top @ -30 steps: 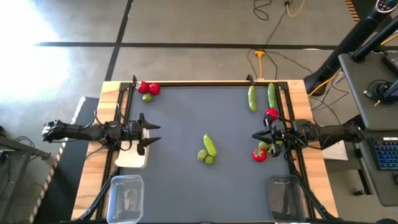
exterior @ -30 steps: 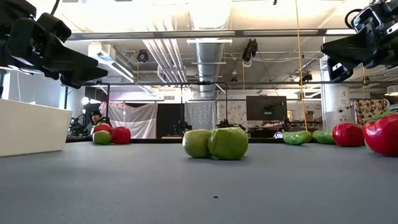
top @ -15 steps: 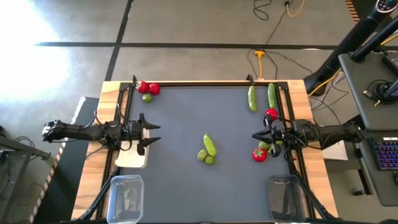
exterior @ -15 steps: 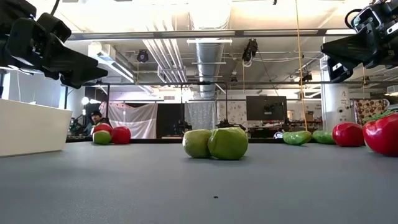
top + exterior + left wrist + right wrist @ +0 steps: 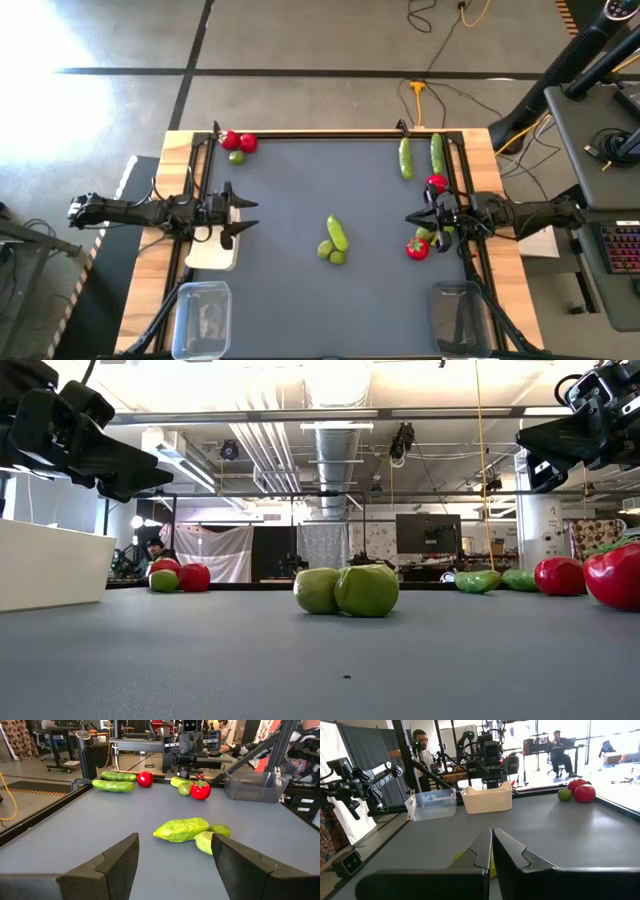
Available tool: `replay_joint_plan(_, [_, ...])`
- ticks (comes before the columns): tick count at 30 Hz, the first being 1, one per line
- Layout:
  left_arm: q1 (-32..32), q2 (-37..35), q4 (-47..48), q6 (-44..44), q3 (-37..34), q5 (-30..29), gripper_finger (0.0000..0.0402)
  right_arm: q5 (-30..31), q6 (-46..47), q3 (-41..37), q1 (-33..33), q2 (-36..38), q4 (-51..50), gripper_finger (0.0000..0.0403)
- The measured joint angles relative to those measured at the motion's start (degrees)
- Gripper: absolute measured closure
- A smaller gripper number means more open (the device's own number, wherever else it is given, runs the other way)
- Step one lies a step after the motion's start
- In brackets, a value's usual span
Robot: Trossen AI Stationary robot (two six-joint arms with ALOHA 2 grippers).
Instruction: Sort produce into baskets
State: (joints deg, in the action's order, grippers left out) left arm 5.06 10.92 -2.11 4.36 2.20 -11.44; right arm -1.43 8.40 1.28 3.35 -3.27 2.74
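Observation:
A long green cucumber (image 5: pixel 337 233) lies mid-table with two limes (image 5: pixel 331 253) against its near end. It also shows in the left wrist view (image 5: pixel 182 829). Two red pieces (image 5: pixel 240 142) and a lime (image 5: pixel 237 157) lie at the far left corner. Two cucumbers (image 5: pixel 420 156) lie at the far right. My left gripper (image 5: pixel 245 215) is open and empty, above the table's left edge by the white tray (image 5: pixel 212 255). My right gripper (image 5: pixel 412 219) is shut and empty, held above the table between a red piece (image 5: pixel 437 183) and another red piece (image 5: pixel 417 249).
Two clear tubs stand at the near edge, one on the left (image 5: pixel 203 318) and one on the right (image 5: pixel 460 316). A small green piece (image 5: pixel 425 235) lies under my right arm. A raised wooden rim (image 5: pixel 330 134) frames the grey mat. People sit in the room beyond.

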Motion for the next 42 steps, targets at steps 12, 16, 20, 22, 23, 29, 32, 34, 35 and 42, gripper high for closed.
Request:
replay_joint_plan(12, [-0.01, -0.02, 0.0, -0.01, 0.02, -0.01, 0.0169, 0.0, 0.0, 0.0, 0.0, 0.0, 0.0, 0.0394])
replay_joint_plan(16, [-0.01, -0.02, 0.0, 0.0, 0.01, -0.01, 0.0169, 0.0, 0.0, 0.01, 0.0, 0.01, -0.02, 0.0394])
replay_joint_plan(20, [-0.02, 0.0, 0.0, -0.01, 0.01, 0.0, 0.0169, 0.0, 0.0, 0.01, 0.0, 0.02, -0.02, 0.0394])
replay_joint_plan(22, [-0.02, 0.0, -0.01, 0.0, 0.0, 0.0, 0.0169, 0.0, -0.02, 0.02, 0.0, 0.0, 0.0, 0.0394])
replay_joint_plan(23, [-0.02, -0.01, 0.0, 0.0, 0.02, 0.0, 0.0169, 0.0, 0.0, 0.0, -0.02, 0.0, -0.02, 0.0394])
replay_joint_plan(29, [-0.02, -0.01, -0.01, 0.0, 0.01, 0.0, 0.0169, 0.0, 0.0, 0.02, -0.01, 0.02, 0.0, 0.0394])
replay_joint_plan(32, [-0.01, -0.01, 0.0, 0.0, 0.01, 0.0, 0.0169, 0.0, 0.0, 0.02, 0.0, 0.0, -0.02, 0.0394])
replay_joint_plan(34, [0.0, 0.0, 0.0, 0.0, 0.02, 0.0, 0.0169, 0.0, -0.02, 0.0, 0.0, 0.0, 0.0, 0.0394])
replay_joint_plan(35, [-0.02, -0.02, 0.0, 0.0, 0.02, -0.01, 0.0169, 0.0, 0.0, 0.02, -0.02, 0.02, -0.02, 0.0394])
replay_joint_plan(42, [-0.02, -0.01, -0.01, -0.01, 0.0, 0.0, 0.0169, 0.0, 0.0, 0.0, 0.0, 0.0, -0.02, 0.0394])
